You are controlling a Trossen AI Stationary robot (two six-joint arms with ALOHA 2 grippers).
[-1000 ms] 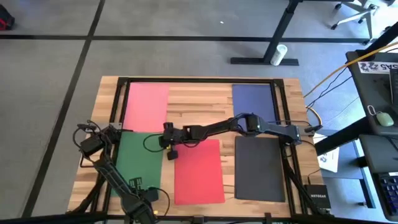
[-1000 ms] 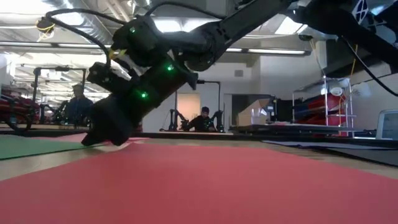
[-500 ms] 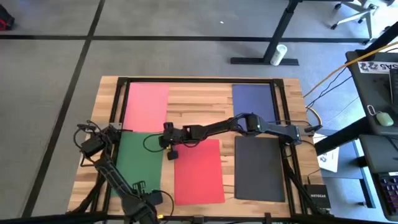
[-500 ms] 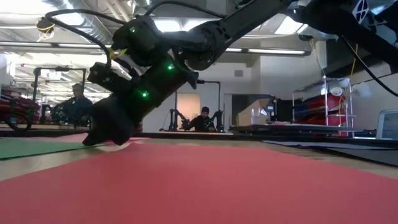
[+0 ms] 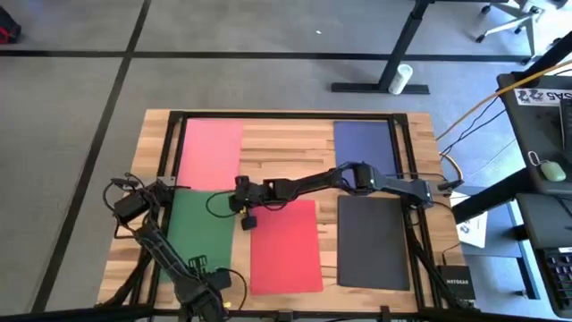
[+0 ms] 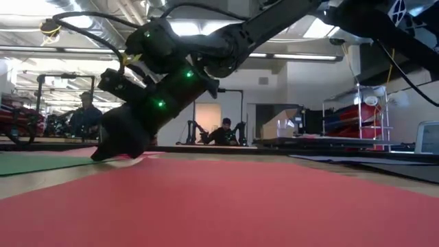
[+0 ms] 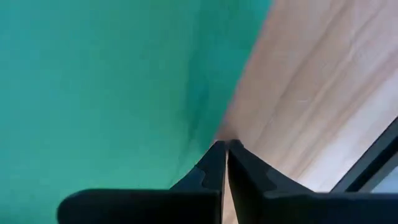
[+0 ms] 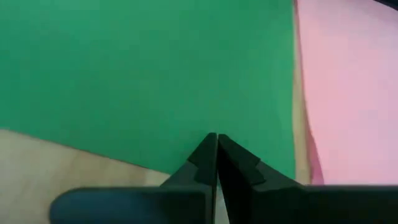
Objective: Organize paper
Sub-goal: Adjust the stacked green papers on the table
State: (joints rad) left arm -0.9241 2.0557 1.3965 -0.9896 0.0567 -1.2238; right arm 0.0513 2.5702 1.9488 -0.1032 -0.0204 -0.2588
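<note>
A: Where does the paper lie on the bench (image 5: 286, 143)?

B: Five sheets lie flat and apart. The pink sheet (image 5: 211, 152) is at the far left, the navy sheet (image 5: 365, 143) at the far right. Nearer the front, the green sheet (image 5: 200, 231) is on the left, the red sheet (image 5: 284, 245) in the middle and the dark grey sheet (image 5: 374, 241) on the right. Bare wood shows between the pink and navy sheets, and a narrow strip between red and dark grey.

A: And the arms?

B: The right arm reaches across the middle of the bench. Its right end effector (image 5: 248, 220) sits at the red sheet's far left corner, just beside the green sheet's right edge. Its wrist camera shows the two fingers pressed together with nothing between them, over the green sheet's edge, with the pink sheet beside it. In the low view it touches down at the red sheet's far edge.

A: The left one?

B: The left end effector (image 7: 224, 155) is at the front of the bench. Its fingers are clenched tight, right at the green sheet's edge where it meets bare wood; I cannot tell whether paper is pinched there.
</note>
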